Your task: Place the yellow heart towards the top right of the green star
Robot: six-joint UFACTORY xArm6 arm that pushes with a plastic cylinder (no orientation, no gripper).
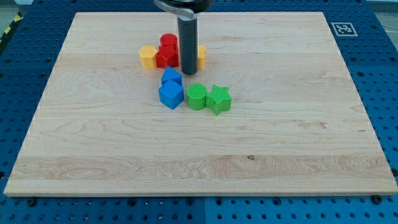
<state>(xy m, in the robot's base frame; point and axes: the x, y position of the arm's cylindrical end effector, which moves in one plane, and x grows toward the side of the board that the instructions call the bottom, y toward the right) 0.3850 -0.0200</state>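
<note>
My tip (188, 73) rests on the board just right of the red blocks and above the green ones. A yellow hexagonal block (147, 56) sits at the left of the upper cluster, touching a red star (165, 58). A second yellow block (201, 55) is largely hidden behind the rod on its right, and its shape is unclear. The green star (219, 99) lies lower down, to the right of a green round block (197, 97) and touching it. The tip is right beside the second yellow block, just to its left.
A red cylinder (168, 42) stands behind the red star. A blue triangular block (171, 76) and a blue cube (171, 94) sit left of the green round block. The wooden board (298, 137) is edged by a blue perforated table.
</note>
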